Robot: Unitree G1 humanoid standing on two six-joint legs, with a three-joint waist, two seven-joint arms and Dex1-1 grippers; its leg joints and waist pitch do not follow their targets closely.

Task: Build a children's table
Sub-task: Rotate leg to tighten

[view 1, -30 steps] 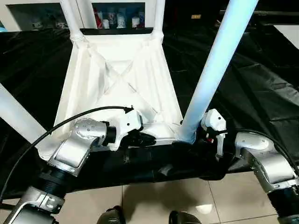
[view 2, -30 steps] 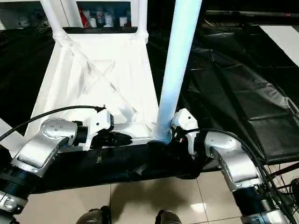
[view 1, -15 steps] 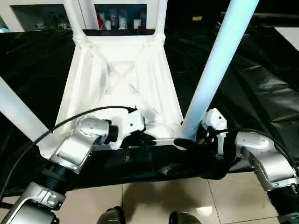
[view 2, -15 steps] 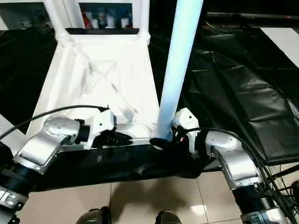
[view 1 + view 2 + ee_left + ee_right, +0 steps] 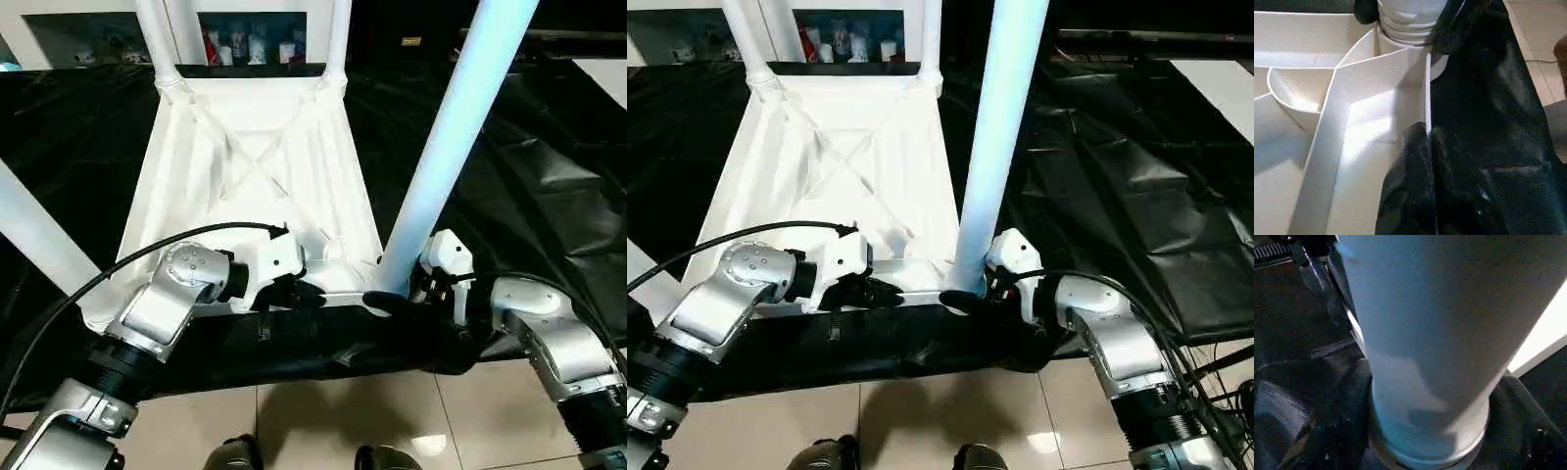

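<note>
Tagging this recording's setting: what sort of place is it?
Probably an indoor lab or demo room: a work surface draped in black sheeting, a glossy tiled floor, and a display shelf of small items behind the upturned children's table.

Black plastic sheeting, beige tiled floor, shelf of small items

Bench draped in wrinkled black sheeting, reaching from the near edge to the far side. Lying directly on it, underside up, is the white table top, its crossed ribs exposed and its near rim running along the bench's near edge. White legs stand in its corner sockets: near right leg, near left leg, and two at the far corners. Below the near edge is a tiled floor. The far shelving appears to hold small items, too indistinct to tell.
</note>
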